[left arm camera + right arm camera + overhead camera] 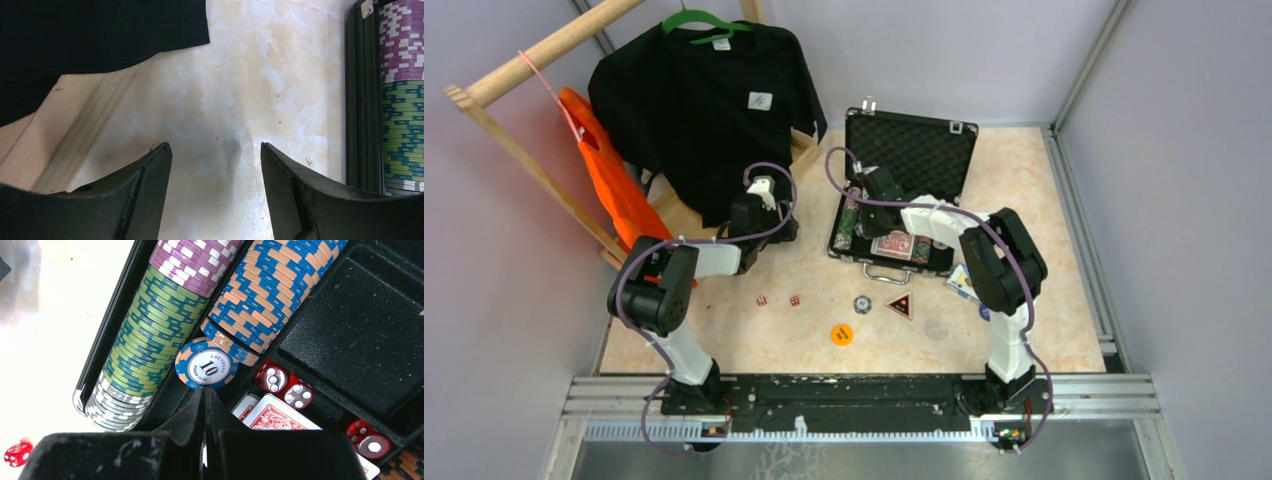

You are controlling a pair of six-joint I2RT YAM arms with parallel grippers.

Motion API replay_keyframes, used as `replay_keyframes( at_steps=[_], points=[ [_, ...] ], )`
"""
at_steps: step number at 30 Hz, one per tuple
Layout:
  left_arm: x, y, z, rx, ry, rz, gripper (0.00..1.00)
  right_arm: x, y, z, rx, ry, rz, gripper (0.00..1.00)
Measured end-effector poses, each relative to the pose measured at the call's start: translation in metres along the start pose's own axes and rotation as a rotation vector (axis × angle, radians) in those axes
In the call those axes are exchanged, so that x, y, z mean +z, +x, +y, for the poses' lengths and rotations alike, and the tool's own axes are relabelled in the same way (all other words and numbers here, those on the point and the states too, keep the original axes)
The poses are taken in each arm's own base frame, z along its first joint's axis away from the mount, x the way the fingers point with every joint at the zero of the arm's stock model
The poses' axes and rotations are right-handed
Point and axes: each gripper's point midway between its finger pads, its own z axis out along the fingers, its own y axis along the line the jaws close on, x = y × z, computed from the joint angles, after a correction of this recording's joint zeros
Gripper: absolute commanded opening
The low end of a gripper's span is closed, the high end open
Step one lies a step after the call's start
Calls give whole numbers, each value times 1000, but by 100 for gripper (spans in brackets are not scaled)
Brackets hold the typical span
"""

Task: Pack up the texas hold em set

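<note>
right gripper (205, 396) is pressed shut with nothing between its fingers. it is inside the open black case (911, 150), and its tips are just beside a blue and orange chip marked 10 (205, 369) that leans at the end of the blue row (270, 290). next to that row lie the green, purple and grey chips (145, 335), three red dice in the case (272, 377) and the red-backed cards (277, 417). left gripper (216, 150) is spread wide and empty over the table (260, 75), between the case side and the black shirt (100, 30). on the table before the case lie two red dice (762, 300), one loose chip (862, 304), a triangular token (900, 305) and an orange round token (841, 334).
</note>
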Motion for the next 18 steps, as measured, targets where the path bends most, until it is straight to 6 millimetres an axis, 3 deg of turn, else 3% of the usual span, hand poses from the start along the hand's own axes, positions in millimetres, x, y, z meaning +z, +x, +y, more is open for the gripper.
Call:
replay_keyframes(
  at_steps=[8,18],
  points=[
    [1,2,-1,-1,7,8,71,1,-2,8,1,-24,-12,0],
    [1,4,-1,-3,5,15,71,18,-6,5,13,-25,-7,0]
  ],
)
